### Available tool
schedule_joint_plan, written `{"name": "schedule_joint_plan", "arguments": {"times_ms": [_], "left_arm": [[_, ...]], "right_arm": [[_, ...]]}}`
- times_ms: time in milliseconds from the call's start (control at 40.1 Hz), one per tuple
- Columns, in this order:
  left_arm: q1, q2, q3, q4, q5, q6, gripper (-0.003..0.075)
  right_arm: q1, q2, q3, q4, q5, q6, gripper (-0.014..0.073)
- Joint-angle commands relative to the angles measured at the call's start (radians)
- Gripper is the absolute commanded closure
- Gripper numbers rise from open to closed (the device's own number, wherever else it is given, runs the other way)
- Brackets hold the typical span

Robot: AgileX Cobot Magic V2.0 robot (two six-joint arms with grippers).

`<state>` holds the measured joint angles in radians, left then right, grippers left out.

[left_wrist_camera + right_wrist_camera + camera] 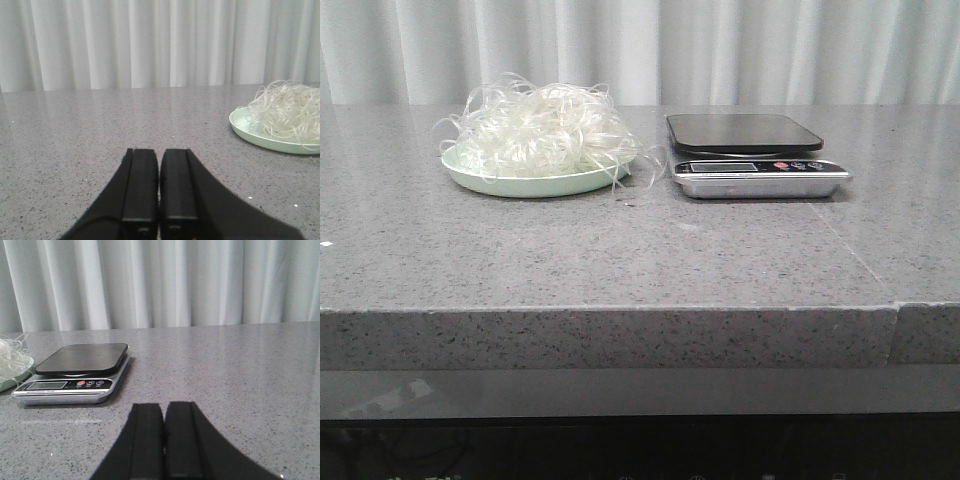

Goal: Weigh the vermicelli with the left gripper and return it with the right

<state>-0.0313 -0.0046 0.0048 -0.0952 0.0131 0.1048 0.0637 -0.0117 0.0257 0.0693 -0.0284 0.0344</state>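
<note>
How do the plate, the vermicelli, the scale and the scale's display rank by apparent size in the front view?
1. Vermicelli, plate and scale: similar width, too close to rank.
2. Display, clearly smallest.

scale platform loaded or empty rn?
Empty. The scale has a bare black platform; the vermicelli sits heaped on the green plate beside it.

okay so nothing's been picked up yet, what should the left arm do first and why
Probably open the shut left gripper and reach toward the fluffy tangle of whitish translucent vermicelli, which lies heaped on the pale green plate. The black-topped silver kitchen scale beside it stands bare, so nothing is weighed yet.
</note>
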Motion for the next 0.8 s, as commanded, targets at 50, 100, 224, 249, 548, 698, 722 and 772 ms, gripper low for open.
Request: {"name": "schedule_joint_plan", "arguments": {"times_ms": [50, 100, 224, 249, 548, 698, 722, 772], "left_arm": [[0.004, -0.024, 0.038, -0.003, -0.079, -0.003, 0.0564], [0.004, -0.024, 0.038, -0.003, -0.079, -0.003, 0.0564], [0.004, -0.024, 0.038, -0.003, -0.079, -0.003, 0.0564], [0.004, -0.024, 0.038, -0.003, -0.079, -0.003, 0.0564], [0.004, -0.024, 0.038, -0.003, -0.079, -0.003, 0.0564], [0.004, -0.024, 0.038, -0.003, -0.103, -0.003, 0.0564], [0.004, -0.024, 0.036, -0.003, -0.119, -0.003, 0.0564], [0.004, -0.024, 0.028, -0.003, -0.141, -0.003, 0.0564]], "right_arm": [[-0.003, -0.015, -0.003, -0.004, -0.076, -0.009, 0.0436], [-0.003, -0.015, -0.003, -0.004, -0.076, -0.009, 0.0436], [-0.003, -0.015, -0.003, -0.004, -0.076, -0.009, 0.0436], [-0.003, -0.015, -0.003, -0.004, -0.076, -0.009, 0.0436], [-0.003, -0.015, -0.003, -0.004, -0.077, -0.009, 0.0436], [-0.003, -0.015, -0.003, -0.004, -0.086, -0.009, 0.0436], [-0.003, -0.015, -0.007, -0.004, -0.086, -0.009, 0.0436], [-0.003, -0.015, -0.021, -0.004, -0.076, -0.009, 0.0436]]}}
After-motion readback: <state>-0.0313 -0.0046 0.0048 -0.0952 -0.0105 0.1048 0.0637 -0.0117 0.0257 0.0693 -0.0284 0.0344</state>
